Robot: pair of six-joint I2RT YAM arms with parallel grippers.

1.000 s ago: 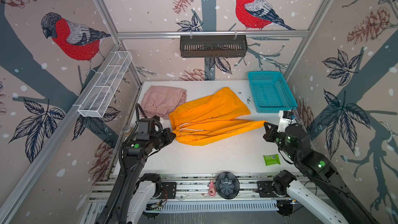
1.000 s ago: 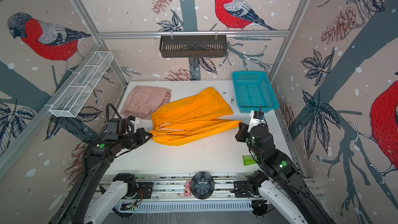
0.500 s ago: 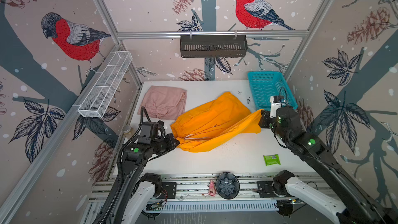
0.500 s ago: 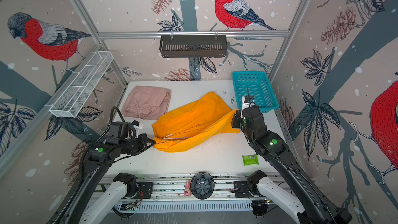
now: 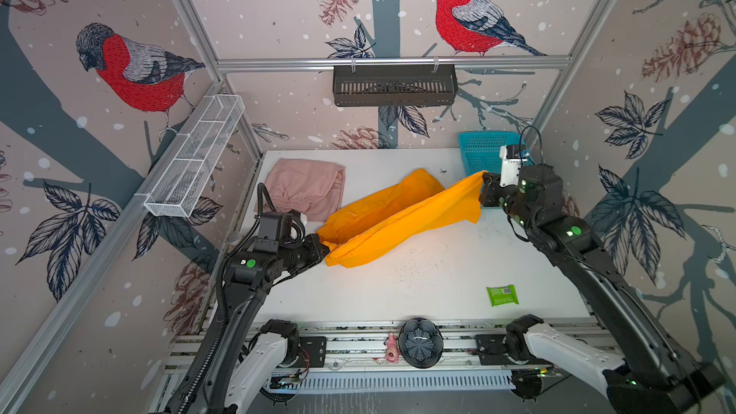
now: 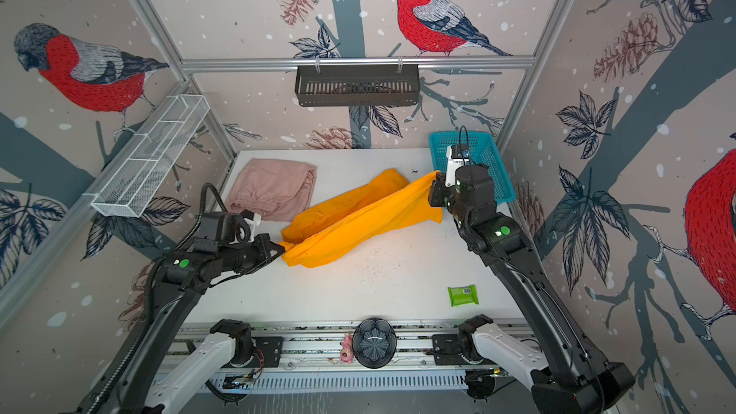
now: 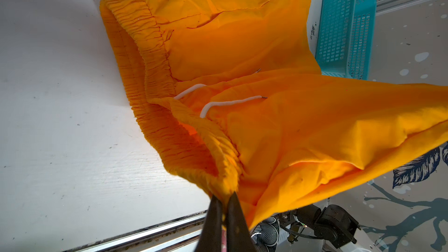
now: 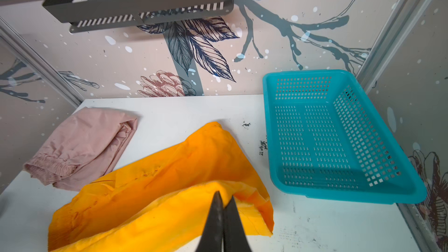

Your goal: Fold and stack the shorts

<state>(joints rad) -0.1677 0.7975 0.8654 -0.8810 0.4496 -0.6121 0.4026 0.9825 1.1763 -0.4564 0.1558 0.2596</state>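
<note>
The orange shorts [image 5: 398, 217] [image 6: 358, 217] hang stretched across the middle of the white table [image 5: 418, 292], one leg lifted off it. My left gripper [image 5: 327, 246] [image 7: 225, 196] is shut on the gathered waistband end, with the white drawstring [image 7: 218, 104] showing close by. My right gripper [image 5: 484, 181] [image 8: 225, 198] is shut on the hem of the raised leg, held up near the basket. The other orange leg [image 8: 184, 156] lies flat beneath. The pink shorts [image 5: 306, 189] [image 8: 80, 146] lie folded at the back left, apart from both grippers.
A teal basket [image 5: 482, 149] [image 8: 339, 141] stands at the back right, just behind the right gripper. A green packet [image 5: 502, 295] lies near the front right. A dark shelf [image 5: 394, 85] hangs on the back wall and a white wire rack [image 5: 195, 161] on the left wall.
The right gripper has lifted the orange leg's hem up and toward the back right, by the basket. The left gripper has held the waistband end about where it was, so the shorts now stretch diagonally.
</note>
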